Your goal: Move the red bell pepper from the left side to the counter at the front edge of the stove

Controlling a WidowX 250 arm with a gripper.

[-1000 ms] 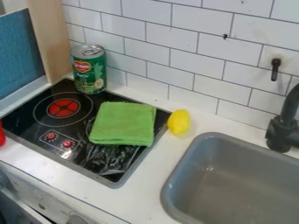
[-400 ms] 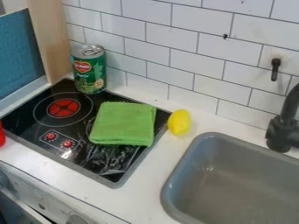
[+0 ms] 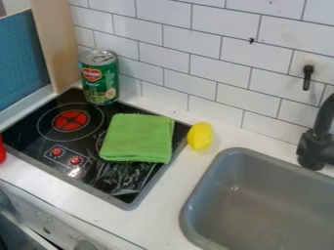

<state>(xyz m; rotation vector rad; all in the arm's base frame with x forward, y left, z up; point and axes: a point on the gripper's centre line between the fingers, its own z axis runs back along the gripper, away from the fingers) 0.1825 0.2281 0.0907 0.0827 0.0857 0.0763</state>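
Observation:
A folded green cloth [image 3: 137,138] lies on the right part of the black stovetop [image 3: 111,178]. Just right of it, a yellow lemon [image 3: 200,136] rests on the white counter, between the stove's edge and the sink. A green can [image 3: 100,78] stands upright at the stove's back corner by the tiled wall. At the left edge of the view, part of a red object [image 3: 2,150] shows beside the stove.
The grey sink [image 3: 225,155] takes up the lower right, with a black faucet [image 3: 316,141] behind it. A black hook [image 3: 308,78] is fixed to the tiled wall. A wooden post [image 3: 57,46] rises at the back left.

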